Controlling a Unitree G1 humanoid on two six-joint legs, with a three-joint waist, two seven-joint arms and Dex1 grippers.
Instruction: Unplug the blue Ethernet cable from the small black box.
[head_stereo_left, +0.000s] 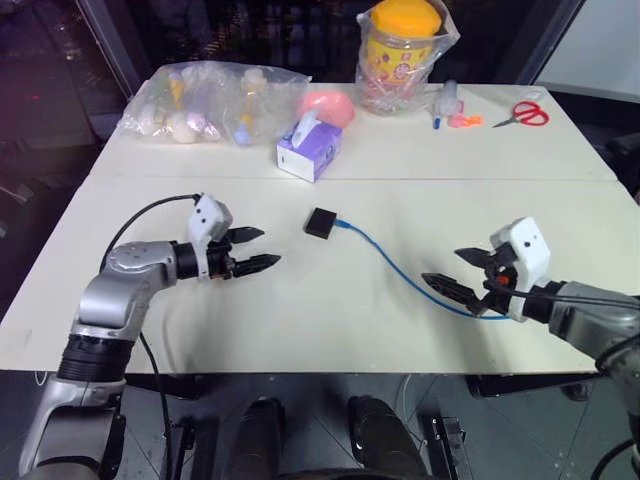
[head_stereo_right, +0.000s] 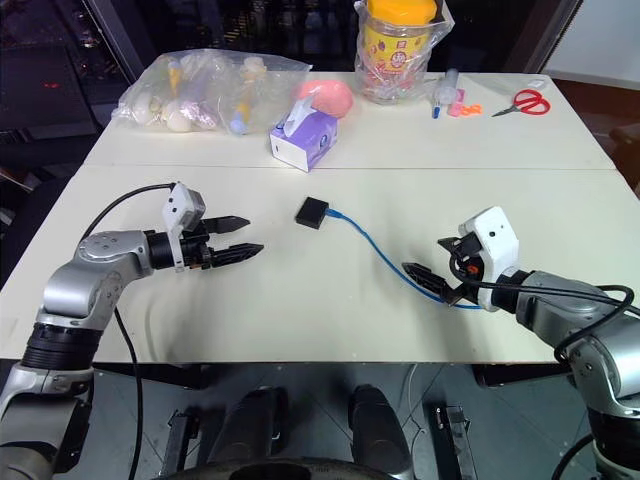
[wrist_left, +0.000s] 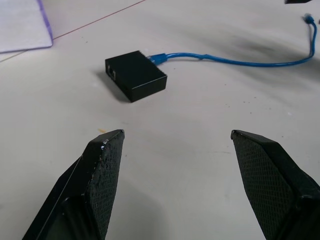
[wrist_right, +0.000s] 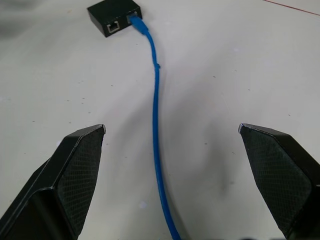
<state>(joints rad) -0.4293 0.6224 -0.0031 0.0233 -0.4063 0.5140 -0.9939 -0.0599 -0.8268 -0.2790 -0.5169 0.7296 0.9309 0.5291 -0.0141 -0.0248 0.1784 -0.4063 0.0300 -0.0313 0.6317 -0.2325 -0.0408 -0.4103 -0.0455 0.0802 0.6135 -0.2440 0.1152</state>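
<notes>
1. Small flat matte black box (head_stereo_left: 320, 222) is sitting mid-table – thin bright blue Ethernet cable (head_stereo_left: 395, 265) still plugged into it, trailing toward the right gripper (head_stereo_left: 462, 272).
2. Left gripper (head_stereo_left: 255, 250) is hovering near the box w/ fingers apart, holding nothing; right gripper is hovering over the cable, fingers apart too.
3. Risk, imo: box is light & unpinned – pulling the cable w/o bracing would drag it instead of unplugging; the plug's latch may resist.
4. Pale cream tabletop (head_stereo_left: 300, 330) is carrying a purple-and-white tissue box (head_stereo_left: 309, 150), red-handled scissors (head_stereo_left: 524, 113) at back; dark room beyond.
</notes>
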